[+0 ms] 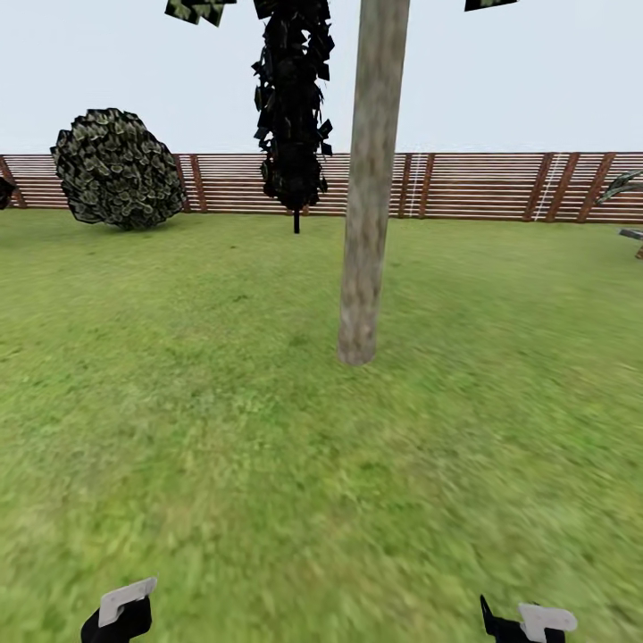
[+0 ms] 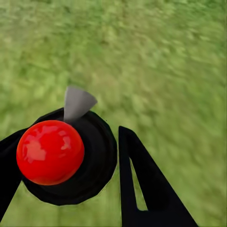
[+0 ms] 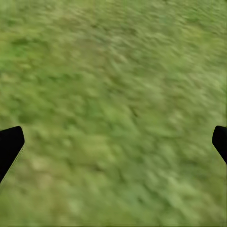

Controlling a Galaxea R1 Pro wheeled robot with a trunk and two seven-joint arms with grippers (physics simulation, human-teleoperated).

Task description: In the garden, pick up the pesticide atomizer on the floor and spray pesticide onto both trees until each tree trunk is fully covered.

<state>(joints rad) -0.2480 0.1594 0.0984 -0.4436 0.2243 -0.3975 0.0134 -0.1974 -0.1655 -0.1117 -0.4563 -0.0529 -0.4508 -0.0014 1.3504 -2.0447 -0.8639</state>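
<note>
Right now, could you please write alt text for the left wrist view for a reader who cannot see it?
The left gripper is closed on a black round-bodied atomizer with a glossy red ball top and a small grey nozzle. Behind it lies blurred green lawn.

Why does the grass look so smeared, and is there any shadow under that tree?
Head view: the lawn is soft and streaky up close, and the tree trunk casts no clear shadow under flat, even light. Left wrist view: grass blurred, yet the red ball held in the left pincer is sharp, with glossy highlights. Right wrist view: grass blurred throughout.
</note>
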